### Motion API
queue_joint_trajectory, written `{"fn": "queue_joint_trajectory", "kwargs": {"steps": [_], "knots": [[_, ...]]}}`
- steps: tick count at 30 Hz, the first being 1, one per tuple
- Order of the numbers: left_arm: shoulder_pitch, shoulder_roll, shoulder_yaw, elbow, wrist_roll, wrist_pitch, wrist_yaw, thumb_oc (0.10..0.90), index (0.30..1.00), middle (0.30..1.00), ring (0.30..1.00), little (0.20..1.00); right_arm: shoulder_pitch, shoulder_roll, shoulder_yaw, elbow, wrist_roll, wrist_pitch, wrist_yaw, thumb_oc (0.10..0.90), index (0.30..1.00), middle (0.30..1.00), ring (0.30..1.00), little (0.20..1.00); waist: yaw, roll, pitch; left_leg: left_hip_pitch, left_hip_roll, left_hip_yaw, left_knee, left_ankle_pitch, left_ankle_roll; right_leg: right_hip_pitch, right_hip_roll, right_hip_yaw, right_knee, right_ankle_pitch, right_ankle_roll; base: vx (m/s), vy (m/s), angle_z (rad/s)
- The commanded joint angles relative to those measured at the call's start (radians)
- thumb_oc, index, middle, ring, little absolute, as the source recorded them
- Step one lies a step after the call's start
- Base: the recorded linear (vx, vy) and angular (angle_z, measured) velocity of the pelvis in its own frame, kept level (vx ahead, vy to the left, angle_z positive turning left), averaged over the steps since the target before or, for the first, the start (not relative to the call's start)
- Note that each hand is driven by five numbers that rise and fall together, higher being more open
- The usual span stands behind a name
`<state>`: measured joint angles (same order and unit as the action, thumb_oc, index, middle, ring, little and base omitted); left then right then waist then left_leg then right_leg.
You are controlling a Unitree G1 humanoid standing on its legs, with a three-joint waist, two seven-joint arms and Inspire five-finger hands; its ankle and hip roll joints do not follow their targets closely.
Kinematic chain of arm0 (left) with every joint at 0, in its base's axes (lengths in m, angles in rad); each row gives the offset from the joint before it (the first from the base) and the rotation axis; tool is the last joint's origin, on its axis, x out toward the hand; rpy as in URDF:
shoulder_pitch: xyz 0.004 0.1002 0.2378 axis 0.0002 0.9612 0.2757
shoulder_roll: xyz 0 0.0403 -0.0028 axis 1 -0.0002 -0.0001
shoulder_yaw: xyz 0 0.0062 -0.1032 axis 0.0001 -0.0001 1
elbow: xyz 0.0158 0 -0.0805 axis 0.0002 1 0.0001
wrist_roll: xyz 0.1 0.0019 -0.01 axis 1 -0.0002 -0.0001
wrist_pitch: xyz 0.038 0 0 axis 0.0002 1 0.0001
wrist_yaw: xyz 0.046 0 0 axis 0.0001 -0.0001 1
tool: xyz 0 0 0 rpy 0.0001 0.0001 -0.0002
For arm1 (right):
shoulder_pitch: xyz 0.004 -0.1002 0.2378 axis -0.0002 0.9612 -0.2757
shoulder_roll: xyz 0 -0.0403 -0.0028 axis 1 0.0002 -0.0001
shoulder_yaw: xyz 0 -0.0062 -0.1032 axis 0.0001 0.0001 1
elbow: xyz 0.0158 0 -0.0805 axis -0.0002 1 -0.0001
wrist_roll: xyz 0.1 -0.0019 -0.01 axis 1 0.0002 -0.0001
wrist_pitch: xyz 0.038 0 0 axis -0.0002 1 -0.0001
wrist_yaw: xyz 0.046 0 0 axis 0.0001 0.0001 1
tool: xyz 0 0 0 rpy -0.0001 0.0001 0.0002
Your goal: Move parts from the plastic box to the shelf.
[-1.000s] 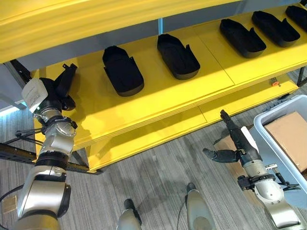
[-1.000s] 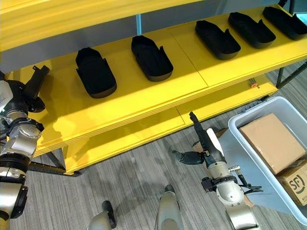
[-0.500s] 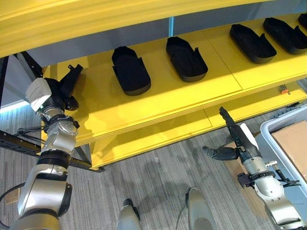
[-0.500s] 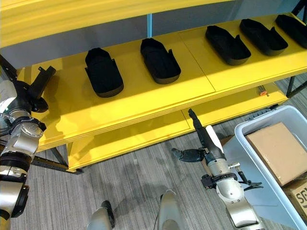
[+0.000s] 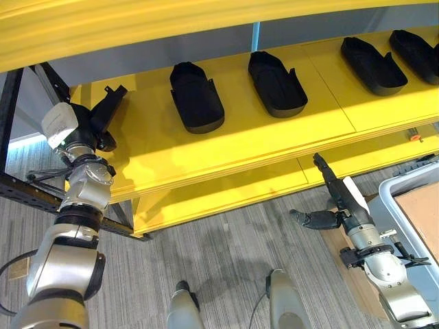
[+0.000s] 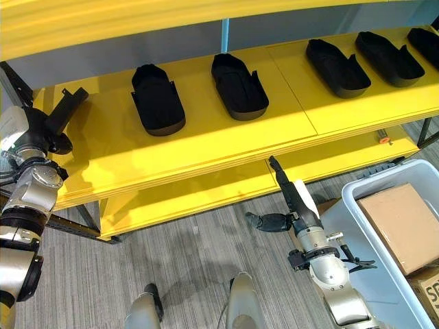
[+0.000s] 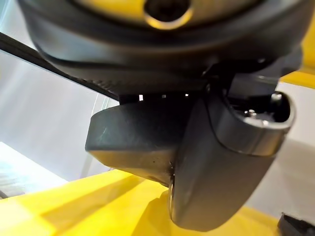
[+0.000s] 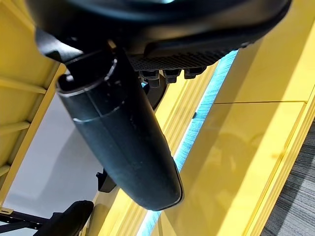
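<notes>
Several black shoe-shaped parts lie in a row on the yellow shelf (image 5: 206, 147): one (image 5: 196, 96) at the left, one (image 5: 276, 83) beside it, and others (image 5: 374, 65) further right. My left hand (image 5: 104, 116) is raised at the shelf's left end with closed fingers and holds a black part. My right hand (image 5: 341, 205) hangs over the floor in front of the lower shelf board, fingers straight, thumb spread, empty. The grey plastic box (image 6: 353, 205) stands at the lower right, just right of that hand.
A brown cardboard carton (image 6: 401, 223) lies inside the plastic box, with a second carton (image 6: 429, 291) below it. A lower yellow shelf board (image 5: 226, 192) runs under the main one. A dark metal shelf post (image 5: 14, 116) stands at the far left. Grey carpet covers the floor.
The whole picture has shifted right and turned slightly clockwise, so the camera moved. Both hands keep their poses and their places relative to the shelf.
</notes>
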<state>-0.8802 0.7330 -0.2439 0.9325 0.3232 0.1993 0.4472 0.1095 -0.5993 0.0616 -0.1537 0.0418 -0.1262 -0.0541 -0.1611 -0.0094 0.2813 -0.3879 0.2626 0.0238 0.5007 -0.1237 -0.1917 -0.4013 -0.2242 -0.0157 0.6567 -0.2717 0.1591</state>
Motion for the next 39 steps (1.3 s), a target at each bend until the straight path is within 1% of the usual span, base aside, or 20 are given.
{"fn": "queue_joint_trajectory", "kwargs": {"steps": [1,3,4,13,18,21,22,23,24,25,26,27,31,33,34,36,37,39], "knots": [[-0.115,0.077,-0.052,0.037,0.077,0.015,-0.019,0.400,0.300,0.300,0.300,0.300,-0.057,-0.030,-0.066,-0.140,0.016,-0.085,-0.023,0.900,1.000,1.000,1.000,1.000,-0.004,-0.017,-0.055,0.026,-0.010,0.002,0.055,-0.075,0.075,0.026,0.002,-0.016,-0.031,0.028,-0.030,0.00,0.000,0.00],[-0.137,0.079,-0.079,0.072,0.093,0.010,-0.034,0.400,0.300,0.300,0.300,0.300,-0.057,-0.033,-0.065,-0.141,0.021,-0.088,-0.022,0.900,1.000,1.000,1.000,1.000,-0.009,-0.017,-0.054,0.018,-0.011,0.001,0.057,-0.073,0.077,0.017,0.003,-0.014,-0.032,0.032,-0.028,0.00,0.000,0.00],[-0.164,0.081,-0.112,0.098,0.113,0.010,-0.050,0.400,0.300,0.300,0.300,0.300,-0.050,-0.036,-0.070,-0.142,0.027,-0.089,-0.019,0.900,1.000,1.000,1.000,1.000,-0.015,-0.017,-0.054,0.013,-0.011,0.003,0.057,-0.072,0.078,0.011,0.002,-0.011,-0.035,0.034,-0.027,0.00,0.000,0.00],[-0.232,0.064,-0.189,0.159,0.173,0.010,-0.112,0.400,0.300,0.300,0.300,0.300,-0.032,-0.042,-0.079,-0.153,0.039,-0.094,-0.004,0.900,1.000,1.000,1.000,1.000,-0.024,-0.017,-0.057,-0.003,-0.011,0.009,0.061,-0.072,0.079,-0.010,0.004,-0.001,-0.039,0.044,-0.023,0.00,0.000,0.00],[-0.225,0.058,-0.203,0.135,0.204,0.012,-0.135,0.400,0.300,0.300,0.300,0.300,-0.023,-0.041,-0.090,-0.160,0.036,-0.096,0.001,0.900,1.000,1.000,1.000,1.000,-0.021,-0.017,-0.056,-0.011,-0.015,0.005,0.060,-0.072,0.080,-0.017,0.007,0.001,-0.037,0.045,-0.024,0.00,0.000,0.00],[-0.196,0.057,-0.191,0.114,0.222,0.013,-0.159,0.400,0.300,0.300,0.300,0.300,-0.021,-0.036,-0.101,-0.162,0.034,-0.095,0.008,0.900,1.000,1.000,1.000,1.000,-0.017,-0.017,-0.056,-0.016,-0.015,0.004,0.064,-0.075,0.081,-0.020,0.008,0.002,-0.037,0.044,-0.025,0.00,0.000,0.00],[-0.184,0.062,-0.191,0.113,0.234,0.012,-0.177,0.451,0.371,0.371,0.371,0.371,-0.018,-0.035,-0.106,-0.163,0.033,-0.093,0.010,0.900,1.000,1.000,1.000,1.000,-0.016,-0.017,-0.056,-0.017,-0.015,0.004,0.065,-0.076,0.081,-0.020,0.008,0.003,-0.035,0.043,-0.025,0.00,0.000,0.00],[-0.172,0.065,-0.184,0.109,0.236,0.010,-0.186,0.490,0.426,0.426,0.426,0.426,-0.016,-0.034,-0.110,-0.163,0.032,-0.092,0.013,0.900,1.000,1.000,1.000,1.000,-0.014,-0.017,-0.056,-0.017,-0.015,0.004,0.065,-0.077,0.081,-0.020,0.007,0.003,-0.036,0.042,-0.026,0.00,0.000,0.00],[-0.160,0.067,-0.178,0.105,0.234,0.009,-0.192,0.590,0.566,0.566,0.566,0.566,-0.015,-0.033,-0.110,-0.163,0.032,-0.092,0.016,0.900,1.000,1.000,1.000,1.000,-0.013,-0.017,-0.056,-0.017,-0.015,0.004,0.066,-0.078,0.081,-0.021,0.007,0.003,-0.034,0.042,-0.026,0.00,0.000,0.00],[-0.159,0.067,-0.177,0.105,0.234,0.009,-0.193,0.627,0.618,0.618,0.618,0.618,-0.015,-0.033,-0.109,-0.163,0.032,-0.092,0.016,0.900,1.000,1.000,1.000,1.000,-0.013,-0.016,-0.056,-0.017,-0.015,0.004,0.066,-0.078,0.081,-0.021,0.007,0.003,-0.034,0.042,-0.026,0.00,0.000,0.00],[-0.152,0.072,-0.179,0.102,0.239,0.006,-0.208,0.798,0.857,0.857,0.857,0.857,-0.016,-0.033,-0.110,-0.161,0.031,-0.089,0.019,0.900,1.000,1.000,1.000,1.000,-0.011,-0.016,-0.056,-0.018,-0.015,0.002,0.067,-0.079,0.081,-0.021,0.007,0.003,-0.033,0.041,-0.027,0.00,0.000,0.00],[-0.141,0.080,-0.175,0.091,0.243,0.002,-0.227,0.900,1.000,1.000,1.000,1.000,-0.017,-0.032,-0.115,-0.161,0.030,-0.087,0.023,0.900,1.000,1.000,1.000,1.000,-0.010,-0.016,-0.055,-0.018,-0.014,0.000,0.069,-0.080,0.081,-0.019,0.007,0.003,-0.034,0.041,-0.028,0.00,0.000,0.00],[-0.081,0.114,-0.159,0.016,0.236,-0.014,-0.305,0.900,1.000,1.000,1.000,1.000,-0.019,-0.019,-0.132,-0.152,0.036,-0.076,0.038,0.900,1.000,1.000,1.000,1.000,-0.003,-0.013,-0.055,-0.014,-0.015,0.001,0.069,-0.083,0.080,-0.014,0.008,0.001,-0.035,0.041,-0.028,0.00,0.000,0.00],[-0.066,0.126,-0.147,0.000,0.220,-0.023,-0.320,0.900,1.000,1.000,1.000,1.000,-0.023,-0.013,-0.133,-0.149,0.037,-0.074,0.044,0.900,1.000,1.000,1.000,1.000,-0.002,-0.013,-0.055,-0.012,-0.015,0.001,0.066,-0.083,0.080,-0.010,0.008,0.002,-0.037,0.041,-0.028,0.00,0.000,0.00],[-0.046,0.147,-0.139,-0.016,0.219,-0.023,-0.338,0.900,1.000,1.000,1.000,1.000,-0.024,-0.007,-0.132,-0.145,0.041,-0.074,0.053,0.900,1.000,1.000,1.000,1.000,0.001,-0.012,-0.055,-0.010,-0.015,0.002,0.066,-0.084,0.079,-0.008,0.009,0.004,-0.038,0.042,-0.028,0.00,0.000,0.00],[-0.033,0.154,-0.140,-0.022,0.213,-0.029,-0.361,0.900,1.000,1.000,1.000,1.000,-0.027,-0.005,-0.129,-0.138,0.043,-0.074,0.059,0.900,1.000,1.000,1.000,1.000,0.000,-0.011,-0.056,-0.008,-0.014,0.002,0.065,-0.084,0.078,-0.007,0.008,0.005,-0.037,0.041,-0.028,0.00,0.000,0.00],[-0.028,0.162,-0.144,-0.059,0.206,-0.036,-0.384,0.900,1.000,1.000,1.000,1.000,-0.024,-0.003,-0.133,-0.137,0.046,-0.073,0.066,0.900,1.000,1.000,1.000,1.000,0.002,-0.009,-0.056,-0.008,-0.015,0.001,0.066,-0.084,0.078,-0.005,0.008,0.003,-0.037,0.040,-0.028,0.00,0.000,0.00],[-0.016,0.175,-0.142,-0.084,0.187,-0.047,-0.413,0.900,1.000,1.000,1.000,1.000,-0.025,0.002,-0.139,-0.137,0.048,-0.072,0.072,0.900,1.000,1.000,1.000,1.000,0.003,-0.009,-0.056,-0.009,-0.015,0.000,0.067,-0.085,0.078,-0.005,0.008,0.003,-0.035,0.040,-0.028,0.00,0.000,0.00]]}}
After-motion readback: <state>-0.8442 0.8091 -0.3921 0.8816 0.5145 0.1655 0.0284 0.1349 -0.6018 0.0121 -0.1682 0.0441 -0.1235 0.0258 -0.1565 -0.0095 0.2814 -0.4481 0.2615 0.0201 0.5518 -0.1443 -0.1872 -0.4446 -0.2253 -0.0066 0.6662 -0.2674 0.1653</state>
